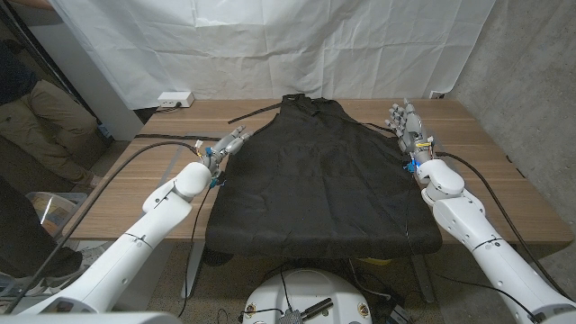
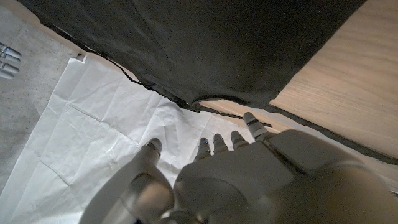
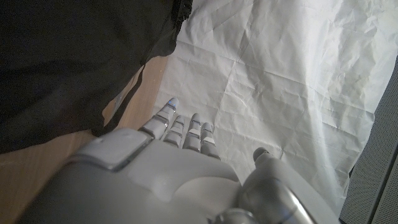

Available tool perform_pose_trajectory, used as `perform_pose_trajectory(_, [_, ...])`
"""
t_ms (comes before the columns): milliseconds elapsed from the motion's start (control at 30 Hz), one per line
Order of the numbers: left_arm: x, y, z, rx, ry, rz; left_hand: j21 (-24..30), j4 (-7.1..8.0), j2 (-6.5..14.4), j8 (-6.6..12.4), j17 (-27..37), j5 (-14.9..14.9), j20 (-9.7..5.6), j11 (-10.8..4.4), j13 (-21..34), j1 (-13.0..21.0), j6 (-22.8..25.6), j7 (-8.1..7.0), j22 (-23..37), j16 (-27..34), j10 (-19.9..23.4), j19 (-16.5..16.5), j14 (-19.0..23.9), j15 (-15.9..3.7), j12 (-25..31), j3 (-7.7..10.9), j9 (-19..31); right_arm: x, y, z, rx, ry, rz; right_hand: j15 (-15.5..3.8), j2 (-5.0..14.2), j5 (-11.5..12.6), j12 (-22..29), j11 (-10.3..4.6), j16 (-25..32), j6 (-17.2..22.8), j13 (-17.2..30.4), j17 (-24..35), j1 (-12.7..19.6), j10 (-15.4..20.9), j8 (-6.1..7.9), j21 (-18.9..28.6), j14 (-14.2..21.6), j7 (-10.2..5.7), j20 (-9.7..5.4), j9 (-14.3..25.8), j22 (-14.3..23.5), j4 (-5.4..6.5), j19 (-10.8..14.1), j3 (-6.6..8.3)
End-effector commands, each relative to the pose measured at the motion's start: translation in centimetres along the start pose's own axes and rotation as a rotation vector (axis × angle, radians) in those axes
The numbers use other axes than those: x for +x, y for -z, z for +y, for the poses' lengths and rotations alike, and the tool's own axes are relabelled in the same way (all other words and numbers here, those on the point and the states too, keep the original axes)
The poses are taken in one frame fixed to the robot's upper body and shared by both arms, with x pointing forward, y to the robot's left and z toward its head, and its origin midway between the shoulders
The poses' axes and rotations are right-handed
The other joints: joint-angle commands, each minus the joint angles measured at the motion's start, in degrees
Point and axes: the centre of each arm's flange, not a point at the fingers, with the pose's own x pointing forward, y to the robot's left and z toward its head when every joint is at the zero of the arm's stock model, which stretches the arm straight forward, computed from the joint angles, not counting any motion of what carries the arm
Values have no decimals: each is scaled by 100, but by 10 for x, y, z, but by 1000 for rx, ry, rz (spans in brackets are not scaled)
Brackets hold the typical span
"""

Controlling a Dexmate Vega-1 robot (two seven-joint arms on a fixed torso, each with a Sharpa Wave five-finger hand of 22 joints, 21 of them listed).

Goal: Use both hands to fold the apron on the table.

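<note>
Flanking the apron point(image 1: 319, 175), 2 open-fingered robot hands hover.

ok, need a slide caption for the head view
Black apron spread flat on the wooden table, left hand and right hand open at its side edges.

apron point(image 1: 319, 175) on table point(image 1: 504, 180) — between arms

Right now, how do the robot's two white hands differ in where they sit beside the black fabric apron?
The left hand reaches the black fabric apron's side edge, fingers slanting inward. The right hand sits farther back near the shoulder, fingers pointing away. Both are open, holding nothing.
</note>
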Motion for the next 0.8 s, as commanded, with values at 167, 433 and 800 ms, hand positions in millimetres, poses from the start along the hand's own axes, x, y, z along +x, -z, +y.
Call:
perform_pose_trajectory(167, [-11,1,-7,170,55,30,9,-33,186,125,4,-28,-351,-127,22,84,664,-114,27,73,487,-43,264,-274,149,151,12,-15,1,5,5,23,-24,-7,161,25,32,13,29,36,27,19,10,48,29,21,-36,2,-11,21,7,-10,60,64])
perform_pose_trajectory(433, [-21,3,-8,272,73,53,1,-47,198,111,0,-33,-355,-107,21,107,742,-165,23,58,523,-3,283,-290,138,187,12,-27,-5,3,-11,40,-33,-16,161,24,33,17,29,35,27,19,10,52,28,21,-37,2,-18,21,7,-13,60,74])
perform_pose_trajectory(800, [-30,6,-14,374,91,87,19,-154,183,120,-15,-69,-385,-119,21,234,1146,-209,13,61,791,256,537,-349,154,319,12,-49,-9,-1,-14,76,-41,-20,159,23,31,3,28,31,26,19,8,48,27,22,-37,5,-21,20,7,-16,62,84])
